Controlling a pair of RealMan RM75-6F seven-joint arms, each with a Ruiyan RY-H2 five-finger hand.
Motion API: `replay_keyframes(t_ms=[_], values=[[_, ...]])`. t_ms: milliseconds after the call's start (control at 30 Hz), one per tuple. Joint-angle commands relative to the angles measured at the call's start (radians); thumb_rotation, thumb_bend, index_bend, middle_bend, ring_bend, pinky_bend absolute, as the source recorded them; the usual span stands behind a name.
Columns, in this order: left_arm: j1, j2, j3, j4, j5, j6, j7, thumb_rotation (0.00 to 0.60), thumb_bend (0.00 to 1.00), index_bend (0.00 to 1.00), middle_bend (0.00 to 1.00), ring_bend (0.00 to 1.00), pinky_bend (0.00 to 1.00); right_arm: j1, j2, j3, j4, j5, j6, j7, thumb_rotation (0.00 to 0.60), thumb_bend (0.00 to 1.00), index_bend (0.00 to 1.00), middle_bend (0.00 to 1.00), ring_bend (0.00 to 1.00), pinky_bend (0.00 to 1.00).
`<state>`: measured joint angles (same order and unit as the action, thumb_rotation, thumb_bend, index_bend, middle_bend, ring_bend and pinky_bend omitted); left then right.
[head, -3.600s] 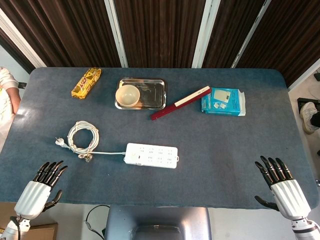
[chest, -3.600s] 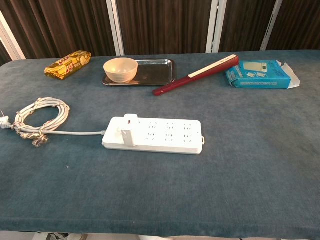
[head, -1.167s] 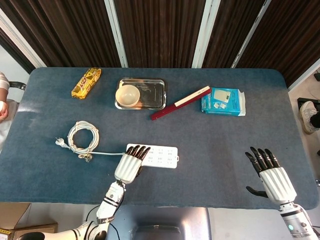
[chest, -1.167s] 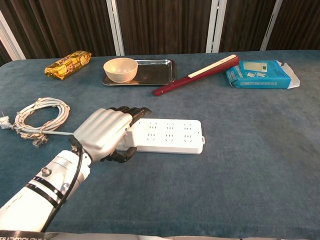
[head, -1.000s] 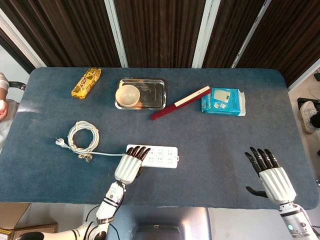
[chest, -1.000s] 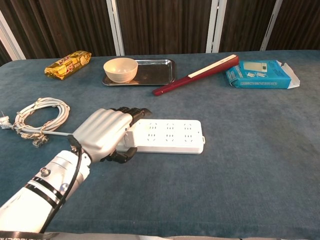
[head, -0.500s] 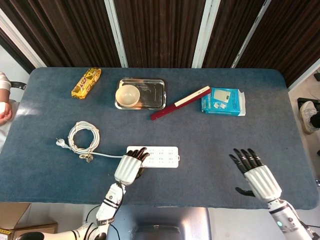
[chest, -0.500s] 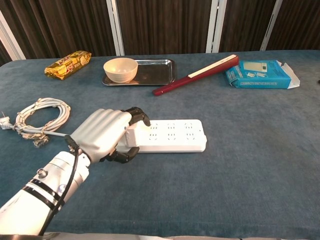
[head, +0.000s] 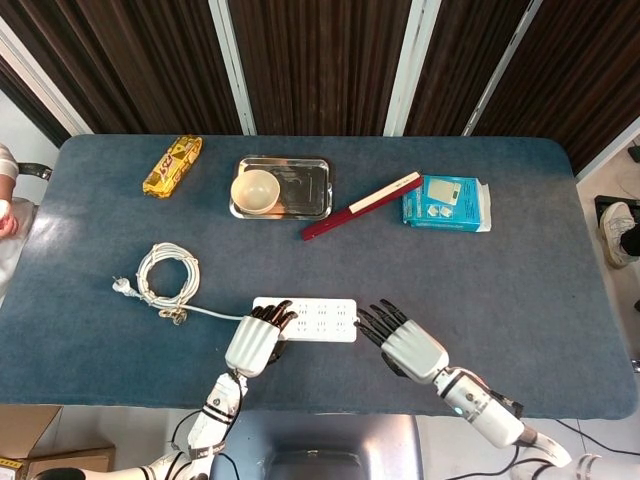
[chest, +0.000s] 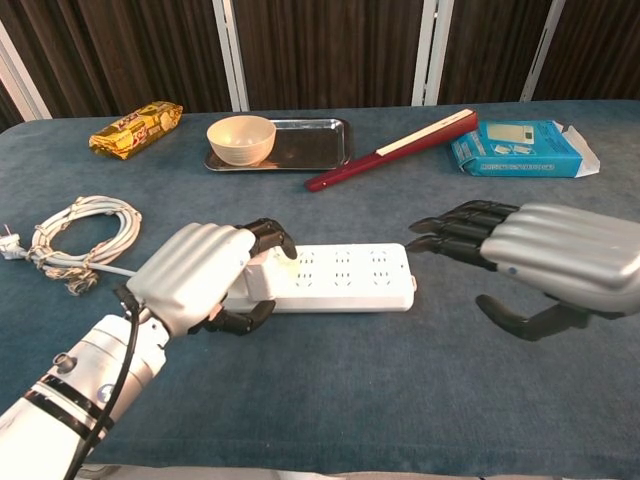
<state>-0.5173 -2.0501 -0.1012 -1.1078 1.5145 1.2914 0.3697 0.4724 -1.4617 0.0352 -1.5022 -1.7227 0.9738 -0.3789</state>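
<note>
Blue felt surface (head: 480, 270) carried a white plastic power strip (chest: 345, 276), its left end gripped by the left hand (chest: 200, 275), right hand (chest: 530, 255) open beside it; both the chest and head views showed the cord's plug.

No lettering can be read with certainty. The yellow snack packet (chest: 135, 128) at the upper left of the worktop carries red print, and the blue box (chest: 522, 148) at the upper right bears small printed panels, all too blurred to make out.
</note>
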Motion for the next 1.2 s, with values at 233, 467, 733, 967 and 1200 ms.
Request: replay_keyframes(t_ms=[233, 467, 733, 967, 1200], values=[[0.009, 0.010, 0.017, -0.012, 0.018, 0.018, -0.033, 0.600, 0.53, 0.36, 0.44, 0.33, 0.43, 0.094, -0.143, 0.042, 0.052, 0.138, -0.141, -0.110, 0.600, 0.85, 0.08, 0.05, 0.00, 0.00], [0.022, 0.007, 0.038, 0.001, 0.028, 0.025, -0.054, 0.600, 0.53, 0.36, 0.45, 0.34, 0.43, 0.111, -0.172, 0.022, 0.062, 0.199, -0.171, -0.213, 0.600, 0.86, 0.09, 0.05, 0.00, 0.00], [0.032, -0.025, 0.057, 0.070, 0.051, 0.048, -0.077, 0.600, 0.53, 0.37, 0.45, 0.34, 0.43, 0.120, -0.187, 0.000, 0.059, 0.257, -0.177, -0.280, 0.600, 0.86, 0.09, 0.05, 0.00, 0.00], [0.015, -0.033, 0.031, 0.115, 0.119, 0.150, -0.069, 0.600, 0.53, 0.37, 0.45, 0.34, 0.43, 0.129, -0.186, -0.005, 0.041, 0.307, -0.174, -0.316, 0.600, 0.86, 0.09, 0.05, 0.00, 0.00], [0.014, 0.029, 0.026, 0.073, 0.183, 0.251, -0.060, 0.600, 0.53, 0.36, 0.45, 0.34, 0.43, 0.131, -0.157, -0.005, -0.011, 0.313, -0.130, -0.301, 0.600, 0.86, 0.07, 0.05, 0.00, 0.00]])
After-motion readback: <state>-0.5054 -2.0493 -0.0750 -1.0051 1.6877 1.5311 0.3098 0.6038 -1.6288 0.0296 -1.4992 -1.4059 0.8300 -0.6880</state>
